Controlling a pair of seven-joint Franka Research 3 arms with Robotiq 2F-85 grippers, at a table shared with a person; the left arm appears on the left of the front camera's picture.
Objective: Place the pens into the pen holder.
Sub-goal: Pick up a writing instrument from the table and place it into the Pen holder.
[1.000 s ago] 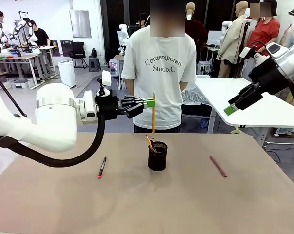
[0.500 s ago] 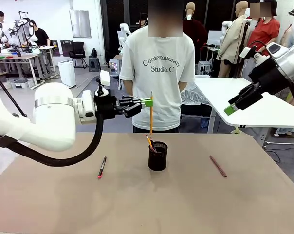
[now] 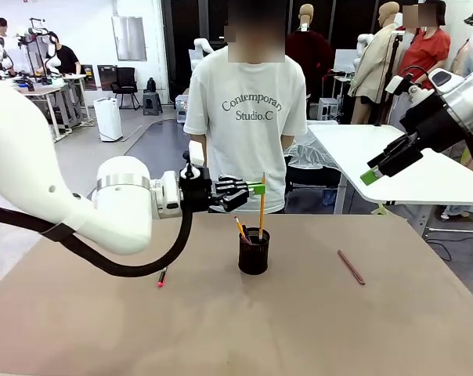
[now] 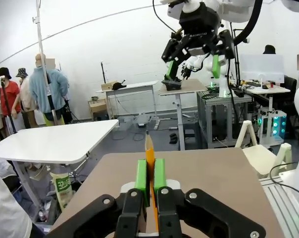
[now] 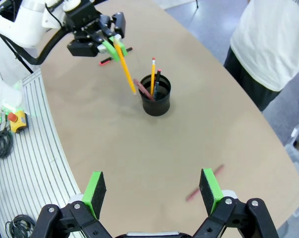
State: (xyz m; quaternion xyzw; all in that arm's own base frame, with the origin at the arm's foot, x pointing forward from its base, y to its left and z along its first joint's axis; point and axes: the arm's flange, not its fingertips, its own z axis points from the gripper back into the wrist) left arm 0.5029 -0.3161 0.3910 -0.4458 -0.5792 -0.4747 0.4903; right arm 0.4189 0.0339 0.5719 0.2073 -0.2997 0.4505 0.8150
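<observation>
Above pen holder (image 3: 254,252) | left pincer (image 3: 258,188) clamps yellow pencil (image 3: 261,215) | right pincer (image 5: 153,190) wide open

The left arm's cable (image 3: 127,271) hides most of the black pen (image 3: 161,276), leaving its red tip.

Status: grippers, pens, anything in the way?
Left gripper shut on yellow pencil, upright over pen holder. Right gripper open, raised. Maroon pen, black-red pen on table. No obstruction seen.

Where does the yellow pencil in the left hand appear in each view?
Front: yellow pencil upright at centre, by the pen holder.
Left wrist: bottom centre, between the green pads.
Right wrist: upper left, slanting beside the pen holder.
Shared landmark: the left hand gripping it.
</observation>
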